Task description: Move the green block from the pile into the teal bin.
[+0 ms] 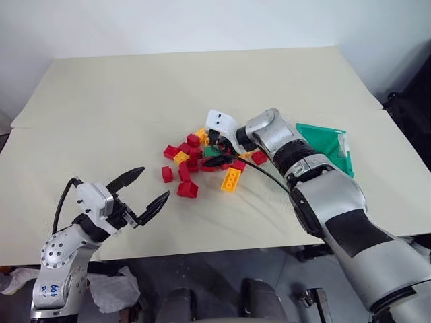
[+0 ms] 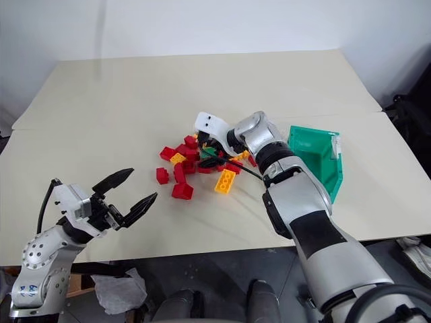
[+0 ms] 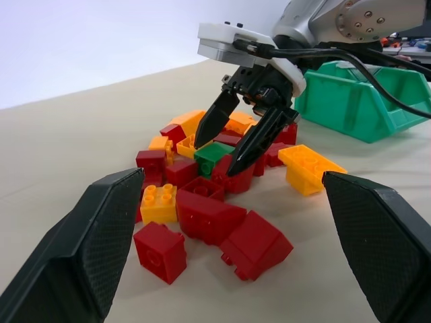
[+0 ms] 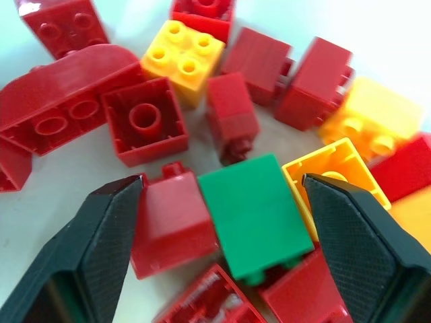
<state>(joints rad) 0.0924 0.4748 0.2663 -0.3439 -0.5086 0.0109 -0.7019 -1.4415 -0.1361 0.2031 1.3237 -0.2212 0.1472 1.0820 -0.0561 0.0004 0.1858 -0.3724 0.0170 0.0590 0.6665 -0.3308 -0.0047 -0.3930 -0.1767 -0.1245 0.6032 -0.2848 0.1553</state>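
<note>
Nearest me, at the table's (image 1: 101, 87) near left edge, my left gripper (image 1: 143, 190) hangs with its fingers spread wide and nothing between them, pointing right toward the pile (image 1: 202, 161). The pile sits mid-table, red and yellow bricks scattered loosely. My right gripper (image 3: 239, 141) is down on its far right part, fingers apart and straddling the green block (image 4: 257, 214); I see no contact with it yet. The right wrist view gives me the block best: it lies on its side, smooth face up, long axis running roughly between the fingers rather than across them, with a red brick against one side and a yellow one against the other. From the head cameras only a sliver of green shows. The teal bin (image 2: 316, 161) stands just right of the pile, beside my right forearm.
</note>
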